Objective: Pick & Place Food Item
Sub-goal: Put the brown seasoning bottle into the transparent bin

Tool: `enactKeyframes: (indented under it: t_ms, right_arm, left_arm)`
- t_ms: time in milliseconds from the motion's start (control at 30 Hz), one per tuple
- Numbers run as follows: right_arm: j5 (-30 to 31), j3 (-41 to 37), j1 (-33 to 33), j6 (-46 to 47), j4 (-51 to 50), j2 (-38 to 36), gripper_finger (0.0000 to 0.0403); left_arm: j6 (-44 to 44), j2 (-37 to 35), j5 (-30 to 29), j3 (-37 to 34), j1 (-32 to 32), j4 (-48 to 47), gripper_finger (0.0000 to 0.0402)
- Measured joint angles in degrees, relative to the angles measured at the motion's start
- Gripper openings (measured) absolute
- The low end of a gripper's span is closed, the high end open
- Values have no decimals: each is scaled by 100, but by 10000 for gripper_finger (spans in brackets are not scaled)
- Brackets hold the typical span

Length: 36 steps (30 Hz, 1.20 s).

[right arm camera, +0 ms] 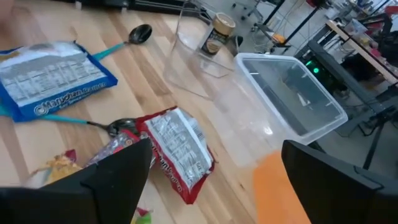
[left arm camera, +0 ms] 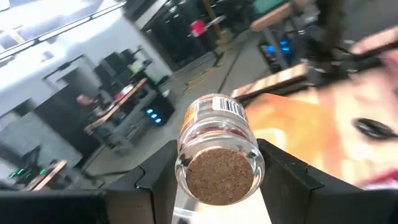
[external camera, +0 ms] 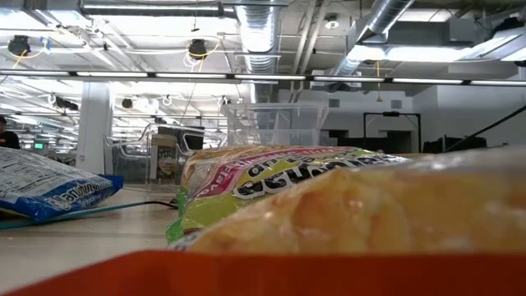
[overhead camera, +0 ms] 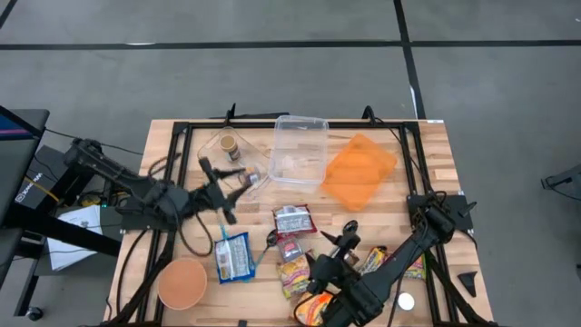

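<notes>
A small glass jar with a barcode label and brown contents is lifted above the table's left middle, my left gripper shut on it. A second jar stands in a small clear container at the far left. My right gripper hovers open over the snack packets near the front, nothing between its fingers. Below it lies a red and silver packet. A blue packet lies flat to the left of it. My left gripper pinches the jar's glass sides between its two fingers, which run level along the jar. The jar lies on its side, clear of the table, its round brown end turned toward the wrist camera and its labelled part farther out.
A clear tub and a flat orange mat lie at the far middle. An orange bowl sits front left. Several bright snack packets crowd the front, with spoons among them. Black frame rails run along the table's edges.
</notes>
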Motion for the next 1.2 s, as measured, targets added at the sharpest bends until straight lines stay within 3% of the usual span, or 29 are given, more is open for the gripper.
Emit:
enactKeyframes:
  t_ms: [167, 400, 633, 867, 1200]
  right_arm:
    - [3, 6, -11, -110, 2, -10, 354]
    - [5, 6, -6, -124, 2, -10, 354]
    - [4, 6, 13, -194, 3, -10, 354]
    - [-38, 6, 40, -216, 2, -10, 354]
    - [-39, 6, 40, -214, 2, -10, 354]
  left_arm:
    - [24, 44, 384, 718, 723, -633, 174]
    - [-1058, 195, 1151, 1756, 1978, -2140, 174]
    - [-2250, 756, 2534, 2486, 3313, -4152, 174]
    - [-2803, 1494, 3723, 2460, 4231, -5685, 174]
    - [-2422, 2259, 4224, 1584, 4209, -5691, 174]
